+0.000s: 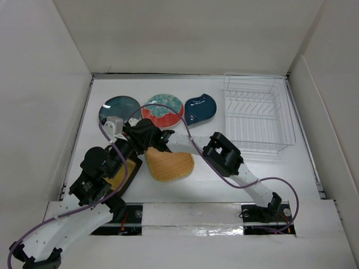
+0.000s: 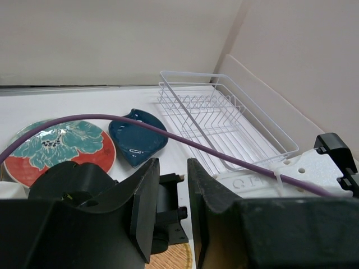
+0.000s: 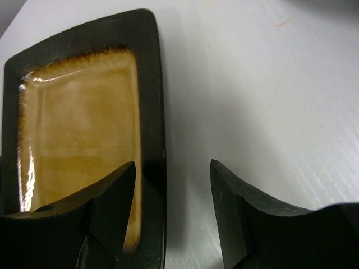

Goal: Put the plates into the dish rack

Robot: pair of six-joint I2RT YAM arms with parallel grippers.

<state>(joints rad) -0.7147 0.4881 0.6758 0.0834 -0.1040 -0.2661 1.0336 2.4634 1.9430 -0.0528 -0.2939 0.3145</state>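
Along the back lie the round dark teal plate [image 1: 119, 107], the red-rimmed floral plate [image 1: 162, 109] and the navy leaf plate [image 1: 200, 108]. The tan woven plate [image 1: 170, 164] lies mid-table. The black-rimmed tan plate [image 1: 128, 174] lies to its left, partly under the arms. The wire dish rack [image 1: 258, 115] stands empty at the back right. My right gripper [image 3: 173, 163] is open low over the black-rimmed plate [image 3: 78, 112], one finger over the plate and the other over bare table. My left gripper [image 2: 172, 162] is open a little, empty, close beside the right gripper.
Both arms crowd together at the left-centre [image 1: 140, 140], with purple cables looping over them. In the left wrist view the floral plate [image 2: 56, 145], leaf plate [image 2: 134, 137] and rack [image 2: 224, 123] lie ahead, behind the right arm's white link [image 2: 308, 168]. White walls enclose the table.
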